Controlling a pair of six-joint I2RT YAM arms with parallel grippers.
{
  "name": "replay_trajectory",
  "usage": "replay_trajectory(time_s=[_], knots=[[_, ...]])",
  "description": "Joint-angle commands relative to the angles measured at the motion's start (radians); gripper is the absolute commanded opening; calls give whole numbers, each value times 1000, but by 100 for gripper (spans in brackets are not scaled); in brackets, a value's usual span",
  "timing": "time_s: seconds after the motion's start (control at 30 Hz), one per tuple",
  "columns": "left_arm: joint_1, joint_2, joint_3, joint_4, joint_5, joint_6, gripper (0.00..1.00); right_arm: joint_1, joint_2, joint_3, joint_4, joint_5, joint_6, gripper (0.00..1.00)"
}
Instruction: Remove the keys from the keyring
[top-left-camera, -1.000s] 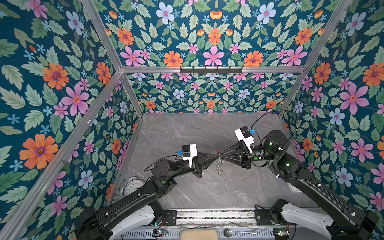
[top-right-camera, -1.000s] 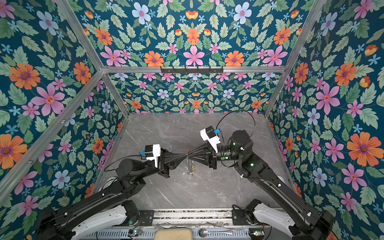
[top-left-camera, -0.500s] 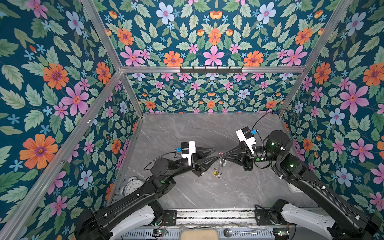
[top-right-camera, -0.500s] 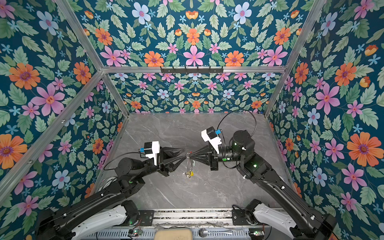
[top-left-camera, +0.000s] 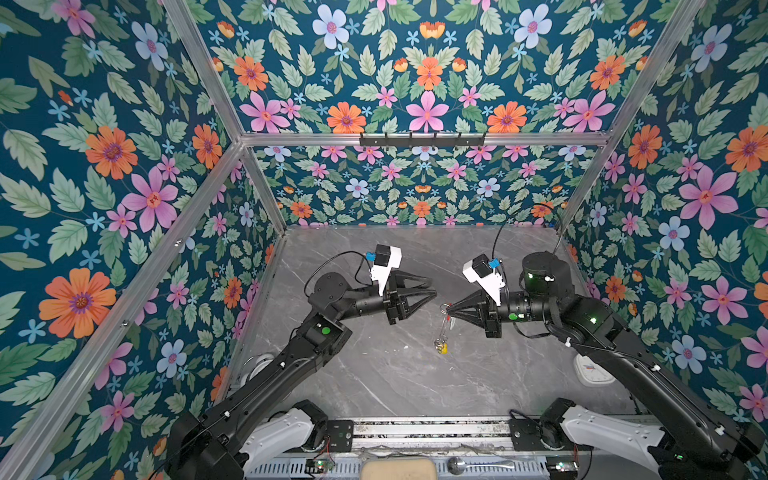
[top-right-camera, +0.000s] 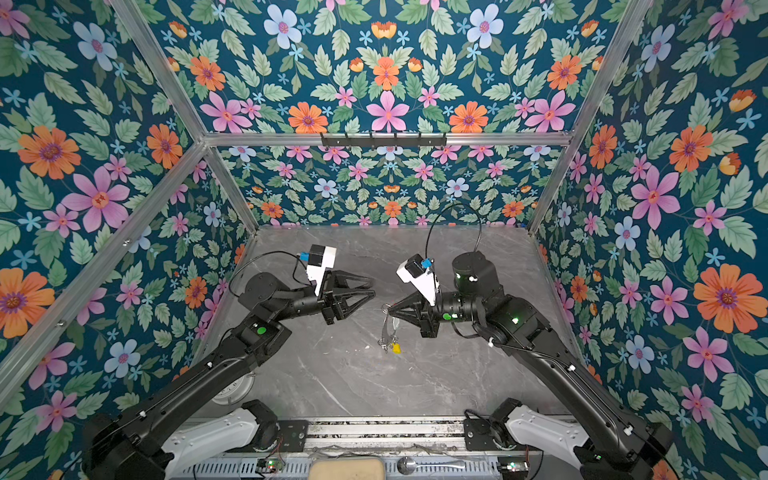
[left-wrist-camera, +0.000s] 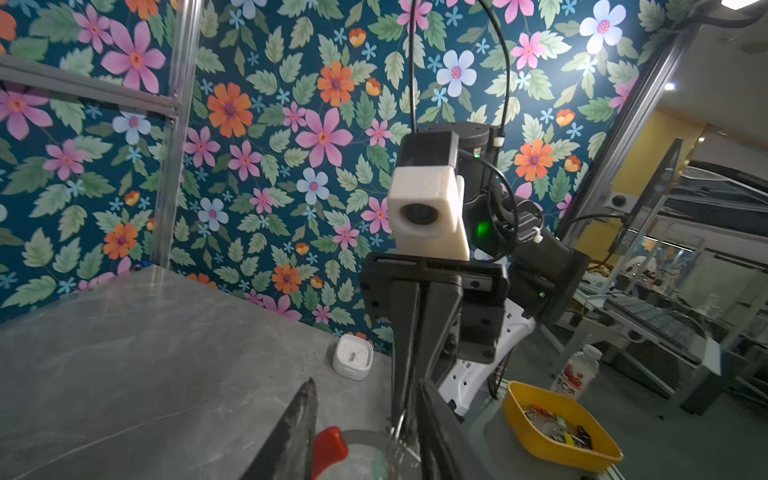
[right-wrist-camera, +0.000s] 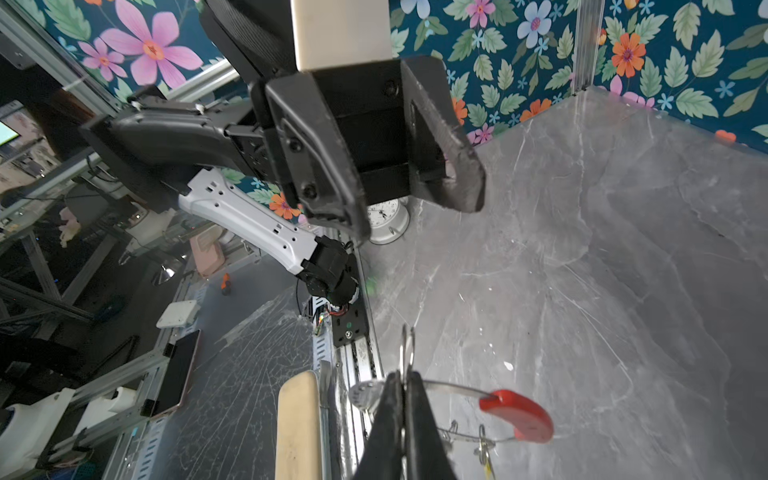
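My right gripper (top-left-camera: 451, 309) is shut on the keyring (right-wrist-camera: 517, 415), a thin grey hoop with a red section. A small silver ring (right-wrist-camera: 407, 345) pokes out past the fingertips. In both top views the keyring (top-left-camera: 444, 328) hangs edge-on below that gripper, above the table. A key with a yellow tag (top-left-camera: 442, 348) dangles at its low end. My left gripper (top-left-camera: 432, 289) is open, just left of the hoop and apart from it. In the left wrist view the red section (left-wrist-camera: 330, 449) shows low between its fingers (left-wrist-camera: 291, 432).
A white square clock (top-left-camera: 592, 370) sits by the right wall and a round clock (top-left-camera: 257, 365) by the left wall. A hook rail (top-left-camera: 422, 139) runs along the back wall. Beyond the table's edge stand a yellow bin (left-wrist-camera: 557, 428) and a bottle (left-wrist-camera: 577, 370).
My left gripper has opened and moved toward the back wall, away from the keyring. The right gripper stays shut, and the hoop now hangs down from it alone.
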Motion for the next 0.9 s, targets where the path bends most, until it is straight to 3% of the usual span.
replay_trajectory(time_s=[0.0, 0.2, 0.6, 0.87], knots=[[4, 24, 26, -75, 117, 17, 41, 0, 14, 18, -40, 22, -63, 0], [1, 70, 49, -79, 205, 1, 43, -7, 29, 33, -35, -8, -91, 0], [-12, 103, 71, -138, 224, 23, 39, -20, 54, 45, -19, -58, -96, 0], [-12, 107, 76, -156, 218, 36, 21, -20, 57, 51, -28, -38, -95, 0]])
